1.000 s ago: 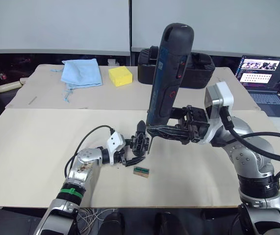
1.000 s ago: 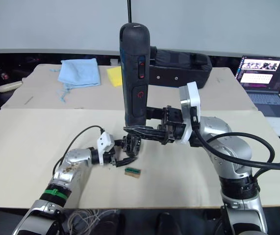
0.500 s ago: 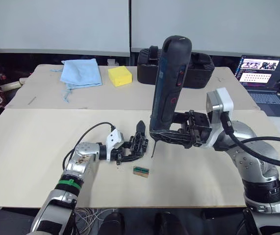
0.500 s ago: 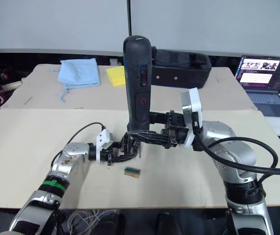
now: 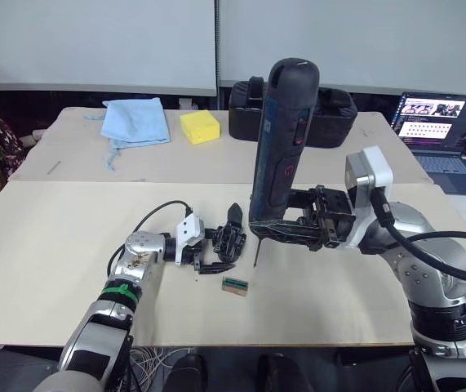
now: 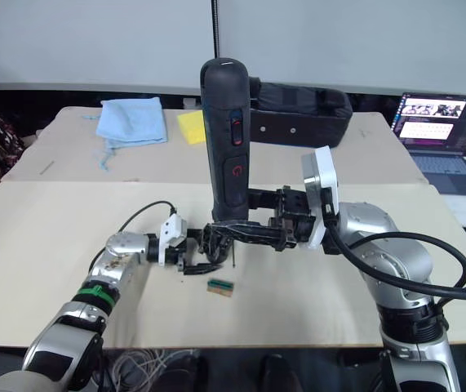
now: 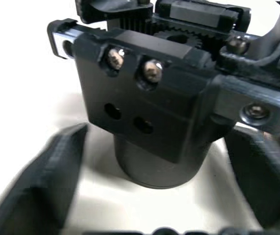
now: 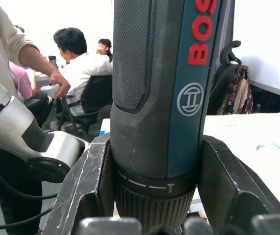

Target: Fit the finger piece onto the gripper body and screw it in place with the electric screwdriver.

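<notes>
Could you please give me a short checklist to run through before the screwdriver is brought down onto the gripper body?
1. Right gripper clamped on the electric screwdriver: ok, its fingers press both sides of the barrel.
2. Screwdriver upright, bit pointing down: ok.
3. Bit over a screw on the gripper body: not ok, the tip hangs beside the body, over the table.
4. Left gripper steadying the body: cannot tell, its fingers flank the base with gaps showing.
5. Screws in the body's block: two seated, two holes empty.
6. Finger piece seated: cannot tell.
</notes>
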`<state>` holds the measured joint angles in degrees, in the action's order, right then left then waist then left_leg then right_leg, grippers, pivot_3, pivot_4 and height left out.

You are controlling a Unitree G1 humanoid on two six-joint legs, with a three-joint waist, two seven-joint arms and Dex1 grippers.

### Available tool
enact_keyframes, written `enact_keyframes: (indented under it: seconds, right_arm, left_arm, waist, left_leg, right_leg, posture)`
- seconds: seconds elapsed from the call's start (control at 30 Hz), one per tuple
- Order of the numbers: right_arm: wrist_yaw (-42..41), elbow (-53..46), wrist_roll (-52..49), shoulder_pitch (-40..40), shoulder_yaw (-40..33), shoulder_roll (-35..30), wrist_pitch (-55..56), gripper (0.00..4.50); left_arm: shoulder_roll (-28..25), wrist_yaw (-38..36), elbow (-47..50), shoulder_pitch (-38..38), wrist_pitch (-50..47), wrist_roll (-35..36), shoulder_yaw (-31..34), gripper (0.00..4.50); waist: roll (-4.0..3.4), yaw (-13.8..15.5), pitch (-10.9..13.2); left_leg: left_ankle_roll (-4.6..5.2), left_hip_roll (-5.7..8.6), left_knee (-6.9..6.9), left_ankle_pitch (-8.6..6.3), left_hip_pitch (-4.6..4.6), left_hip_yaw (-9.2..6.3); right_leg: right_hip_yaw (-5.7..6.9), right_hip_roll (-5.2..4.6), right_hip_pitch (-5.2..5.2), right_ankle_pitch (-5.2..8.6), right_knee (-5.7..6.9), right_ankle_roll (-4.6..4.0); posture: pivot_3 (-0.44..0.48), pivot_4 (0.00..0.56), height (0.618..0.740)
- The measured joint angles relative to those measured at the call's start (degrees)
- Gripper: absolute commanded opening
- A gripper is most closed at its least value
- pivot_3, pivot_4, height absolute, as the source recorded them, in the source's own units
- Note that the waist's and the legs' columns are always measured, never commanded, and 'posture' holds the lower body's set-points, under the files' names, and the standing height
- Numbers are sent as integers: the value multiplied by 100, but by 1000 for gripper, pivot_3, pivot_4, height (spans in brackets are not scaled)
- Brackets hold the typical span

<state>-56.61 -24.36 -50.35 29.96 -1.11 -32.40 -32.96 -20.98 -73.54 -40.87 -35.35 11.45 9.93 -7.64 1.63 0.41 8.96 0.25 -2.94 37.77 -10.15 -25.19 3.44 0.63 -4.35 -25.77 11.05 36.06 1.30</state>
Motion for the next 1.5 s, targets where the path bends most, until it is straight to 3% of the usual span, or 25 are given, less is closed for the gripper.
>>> enact_keyframes:
  seconds: [0.27, 0.47, 0.73, 1.13, 1.2, 1.33, 1.5]
  right_arm:
    - [31, -6, -18, -43, 3, -2, 0, 1929]
    - [41, -8, -23, -110, 3, 12, 0, 1929]
    - [36, -7, -23, -126, 3, 18, 1, 1929]
    - [32, -7, -18, -150, 3, 17, 3, 1929]
    - [32, -7, -15, -152, 2, 17, 3, 1929]
    - [30, -7, -10, -152, 2, 14, 3, 1929]
    - [32, -5, -20, -89, 1, 6, 2, 1929]
  left_arm:
    - [-140, 397, 1639, 1084, -722, 283, 183, 4435]
    - [-108, 1109, 2541, 1558, -1236, 162, 145, 4435]
    - [132, 1682, 2639, 1552, -1316, 8, 38, 4435]
    - [240, 1891, 2670, 1505, -1458, -80, -135, 4435]
    - [216, 1892, 2708, 1504, -1530, -81, -142, 3904]
    - [130, 1875, 2725, 1497, -1531, -72, -140, 2274]
    - [75, 1728, 2527, 1355, -1364, -78, -175, 2276]
  waist:
    - [0, -24, 0]
    - [0, 9, 0]
    - [0, 58, 0]
    - [0, 64, 0]
    - [0, 60, 0]
    - [0, 35, 0]
    - [0, 33, 0]
  left_leg:
    - [0, -1, 0, 0, 0, 0]
    - [0, 0, 0, 0, 0, 1]
    - [0, 5, 1, 0, 0, 0]
    - [0, 6, 2, 0, 2, 0]
    - [0, 5, 2, 0, 2, 0]
    - [0, 4, 1, 0, 3, 0]
    - [0, 4, 2, 0, 3, -1]
  right_leg:
    - [0, -1, -1, 2, 0, -4]
    - [-1, -2, -1, 5, -2, -6]
    - [-1, -5, 7, 10, -7, -13]
    - [-1, -5, 11, 12, -10, -13]
    - [-1, -5, 11, 12, -10, -13]
    - [-1, -5, 11, 12, -10, -14]
    - [0, -4, 11, 13, -9, -13]
  posture:
    - [0, 150, 740]
    - [0, 150, 740]
    - [0, 150, 740]
    - [0, 150, 740]
    - [0, 150, 740]
    - [0, 150, 740]
    - [0, 150, 740]
